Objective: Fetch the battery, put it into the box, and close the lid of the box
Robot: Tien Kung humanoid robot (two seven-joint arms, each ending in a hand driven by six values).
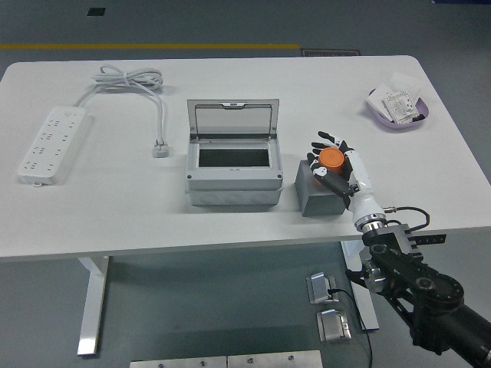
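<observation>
One open-lidded box, one orange battery, one grey block, one power strip, one purple dish

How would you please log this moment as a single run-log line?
stage: fetch | right hand: fingers around orange battery over grey block | box: lid open, empty | left hand: out of view

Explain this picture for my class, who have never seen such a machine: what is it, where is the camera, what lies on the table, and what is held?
The single picture comes from a camera high on a humanoid robot, looking down over a white table. Its black right arm ends in a five-fingered right hand, whose fingers wrap an orange cylindrical battery above a grey metal block. Left of that stands a grey plastic box with its clear lid raised. Also there: a white power strip and a purple dish of packets.
</observation>
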